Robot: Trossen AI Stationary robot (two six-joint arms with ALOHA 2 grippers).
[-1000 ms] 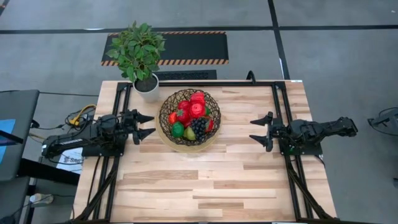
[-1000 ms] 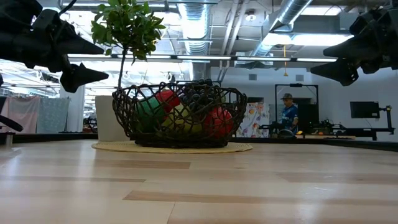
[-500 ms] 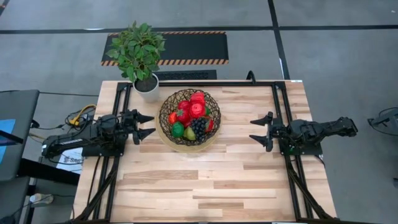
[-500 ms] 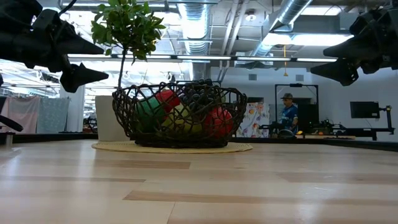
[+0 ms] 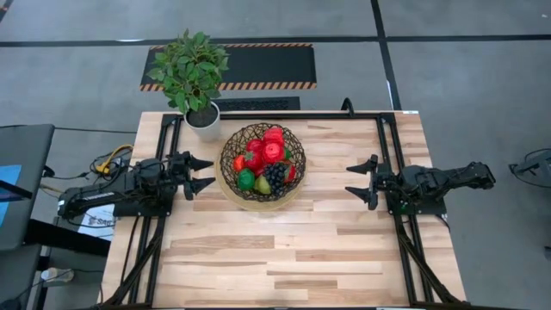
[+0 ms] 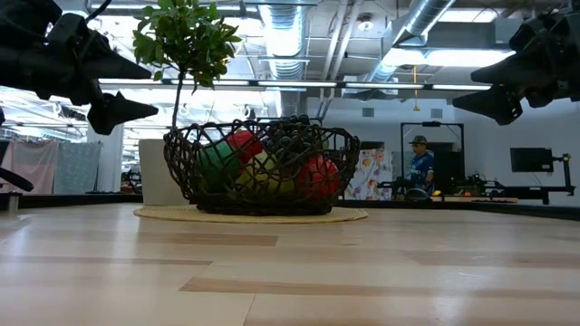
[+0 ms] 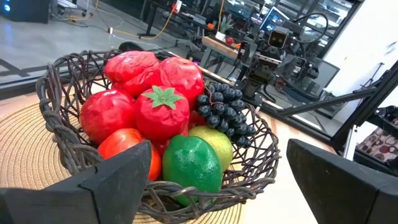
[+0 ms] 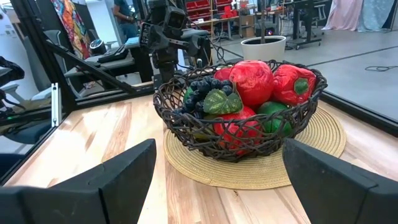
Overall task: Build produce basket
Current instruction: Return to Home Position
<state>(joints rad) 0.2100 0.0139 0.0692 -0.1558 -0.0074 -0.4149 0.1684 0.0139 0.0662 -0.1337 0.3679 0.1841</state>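
Note:
The dark woven basket (image 5: 262,164) stands on its tan round base (image 5: 258,200) at the table's middle, toward the far edge. The produce (image 5: 265,158) fills it: red pieces, a green one (image 7: 193,163), a yellow-green pear and a dark grape bunch (image 7: 224,109). My left gripper (image 5: 205,173) hovers open at the basket's left, fingers pointing level at it, apart from it. My right gripper (image 5: 365,181) hovers open well to the basket's right, also pointing at it. Neither has anything between its fingers.
A white pot with a green leafy plant (image 5: 196,73) stands at the table's far left corner, just behind the basket. Black frame rails (image 5: 392,146) run along the table's sides and far edge. Bare wood (image 5: 284,254) spreads over the table's near half.

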